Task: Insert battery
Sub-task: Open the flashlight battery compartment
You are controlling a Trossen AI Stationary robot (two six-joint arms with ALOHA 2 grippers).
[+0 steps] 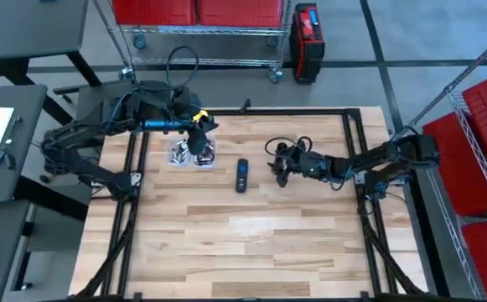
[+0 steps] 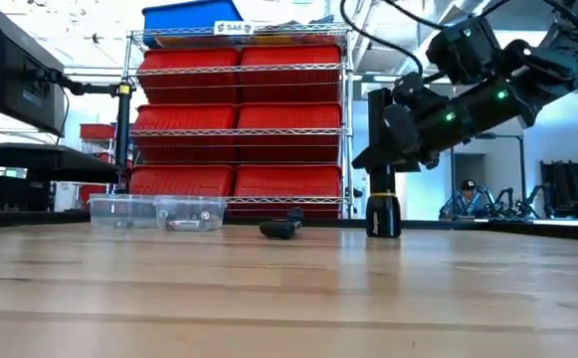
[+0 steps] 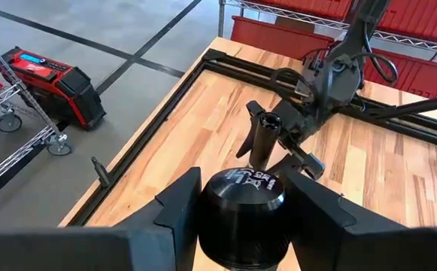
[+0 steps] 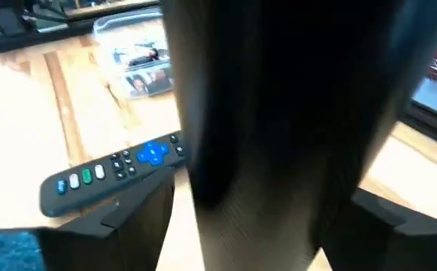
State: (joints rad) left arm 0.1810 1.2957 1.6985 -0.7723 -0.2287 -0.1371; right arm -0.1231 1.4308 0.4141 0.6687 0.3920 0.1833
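Right gripper (image 1: 282, 170) is held above the wooden table (image 1: 251, 243), clenched around a dark upright cylinder (image 2: 383, 211) just beside the black remote control (image 1: 241, 174). Left gripper (image 1: 199, 138) hovers over the clear plastic battery containers (image 1: 192, 155), grasping a black cylindrical battery (image 3: 242, 214).

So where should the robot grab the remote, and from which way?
Probably across its two long edges, near the middle, coming straight down from above. The remote lies flat on the table, buttons up. It is long and slim, with bare wood on both sides for the fingers.
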